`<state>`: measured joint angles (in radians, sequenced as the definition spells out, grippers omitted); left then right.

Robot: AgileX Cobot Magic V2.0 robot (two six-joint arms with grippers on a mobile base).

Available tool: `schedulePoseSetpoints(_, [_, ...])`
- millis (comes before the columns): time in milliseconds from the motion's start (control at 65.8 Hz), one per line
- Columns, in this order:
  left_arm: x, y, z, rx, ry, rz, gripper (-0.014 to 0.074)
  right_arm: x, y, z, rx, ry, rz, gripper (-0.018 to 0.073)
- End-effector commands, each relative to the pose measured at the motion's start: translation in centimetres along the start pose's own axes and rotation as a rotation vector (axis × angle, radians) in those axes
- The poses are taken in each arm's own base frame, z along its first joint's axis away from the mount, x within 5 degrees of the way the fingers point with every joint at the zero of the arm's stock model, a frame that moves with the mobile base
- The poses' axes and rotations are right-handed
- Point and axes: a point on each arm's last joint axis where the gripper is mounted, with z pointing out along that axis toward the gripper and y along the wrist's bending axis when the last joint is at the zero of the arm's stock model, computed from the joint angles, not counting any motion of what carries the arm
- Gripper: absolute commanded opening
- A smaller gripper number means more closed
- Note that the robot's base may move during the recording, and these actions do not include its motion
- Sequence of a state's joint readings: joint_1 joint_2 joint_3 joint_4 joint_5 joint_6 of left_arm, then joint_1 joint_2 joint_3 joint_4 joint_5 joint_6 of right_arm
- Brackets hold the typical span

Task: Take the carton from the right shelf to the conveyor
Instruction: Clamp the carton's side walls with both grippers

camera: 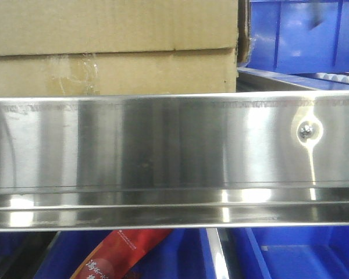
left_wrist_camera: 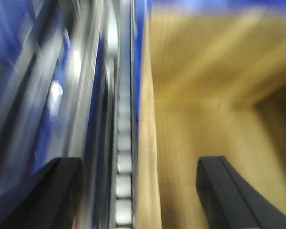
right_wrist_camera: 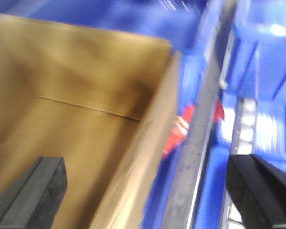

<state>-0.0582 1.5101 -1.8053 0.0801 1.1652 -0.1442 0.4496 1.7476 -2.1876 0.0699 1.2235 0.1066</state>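
Observation:
The carton [camera: 110, 52], plain brown cardboard with clear tape, sits on the right shelf behind its polished steel front rail [camera: 163, 145]. In the left wrist view, my left gripper [left_wrist_camera: 138, 162] is open. One finger [left_wrist_camera: 43, 191] hangs over the shelf rails and the other over the carton [left_wrist_camera: 205, 119], with the carton's side edge between them. My right gripper [right_wrist_camera: 145, 162] is open too. Its left finger [right_wrist_camera: 35, 191] is over the carton [right_wrist_camera: 76, 105] and its right finger is over blue bins, with nothing clamped. The conveyor is out of view.
A white roller track [left_wrist_camera: 124, 181] runs beside the carton's left side. Blue plastic bins [camera: 302, 35] stand right of the carton, and more bins [camera: 302, 256] sit below the rail. A red packet [camera: 125, 253] lies in a lower bin. One screw head [camera: 306, 131] shows on the rail.

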Motion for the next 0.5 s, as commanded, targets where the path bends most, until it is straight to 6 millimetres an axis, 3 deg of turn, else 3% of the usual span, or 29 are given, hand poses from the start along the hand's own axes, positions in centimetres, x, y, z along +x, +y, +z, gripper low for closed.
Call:
schedulePoseSetpoints(0, [-0.2, -0.1, 1.4, 0.003, 0.017, 0.002, 0.0398, 0.0, -0.1, 1.8, 0.016, 0.024, 0.004, 0.0568])
schedulePoseSetpoints(137, [-0.4, -0.3, 3.6, 0.009, 0.039, 0.002, 0.0398, 0.4, -0.2, 4.5, 0.007, 0.079, 0.014, 0.0568])
schedulePoseSetpoints(365, [-0.2, -0.5, 5.8, 0.011, 0.085, 0.005, 0.0398, 0.9, 0.4, 6.4, -0.009, 0.119, 0.009, 0.0566])
schedulePoseSetpoints(486, [-0.3, -0.6, 6.1, 0.012, 0.081, 0.005, 0.0396, 1.1, 0.5, 7.0, -0.012, 0.133, 0.007, 0.0477])
